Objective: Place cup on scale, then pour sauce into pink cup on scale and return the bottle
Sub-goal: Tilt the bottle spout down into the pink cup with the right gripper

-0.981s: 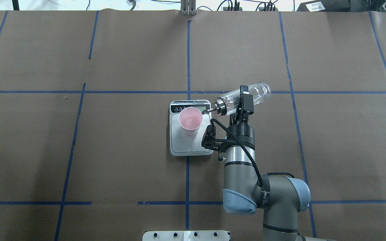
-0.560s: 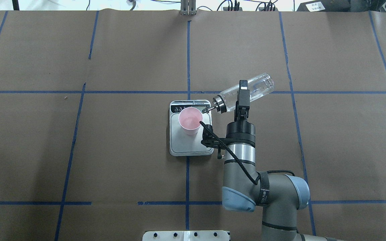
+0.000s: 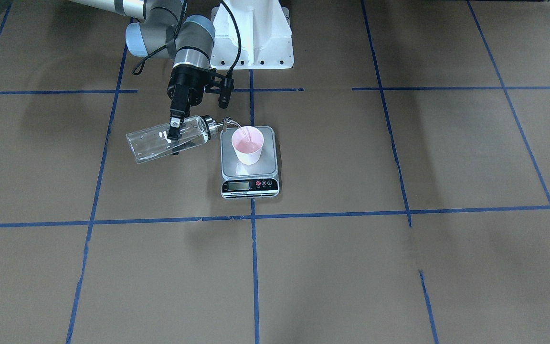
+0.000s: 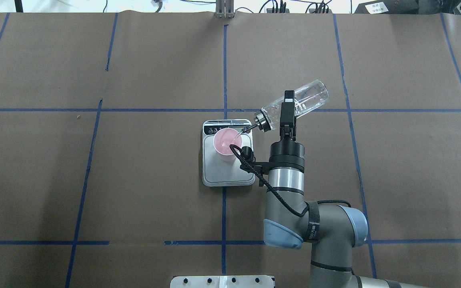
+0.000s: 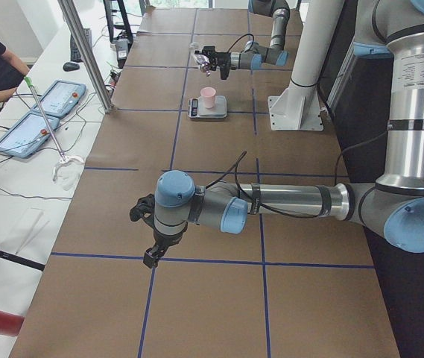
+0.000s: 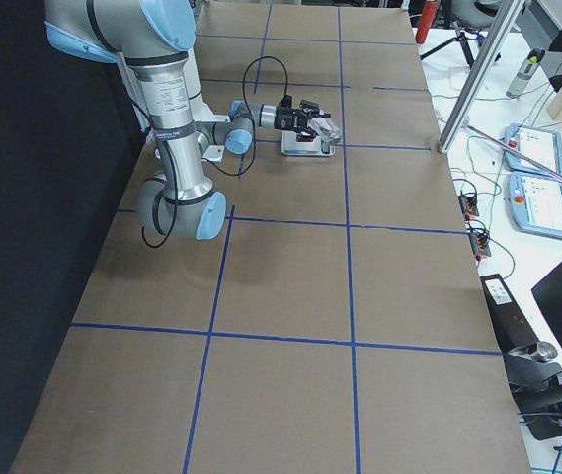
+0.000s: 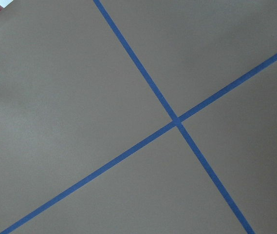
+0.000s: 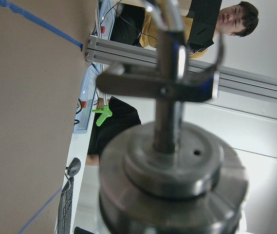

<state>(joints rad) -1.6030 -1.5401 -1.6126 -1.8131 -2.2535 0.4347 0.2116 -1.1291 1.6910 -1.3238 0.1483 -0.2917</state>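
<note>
Right fingers (image 4: 287,105): closed on the bottle (image 4: 309,95), clamping its glass body about halfway along.
Bottle: held in the air just right of the scale (image 4: 218,176), lying almost flat, its base raised to the far right and its spout (image 4: 247,130) dipping left over the cup's right rim.
Sauce (image 3: 240,129): ran in a thin clear stream from the spout into the cup, with bubbles showing inside the glass.
Cup (image 4: 225,143): stood upright on the far half of the scale's plate, open end up, with a wet sheen inside.
Scale: lay flat near the middle of the tabletop (image 4: 134,180), on a blue tape line.
Left fingers (image 5: 150,257): hung low over bare tabletop, well apart from the scale to the left; I could not tell whether they were open or closed.
</note>
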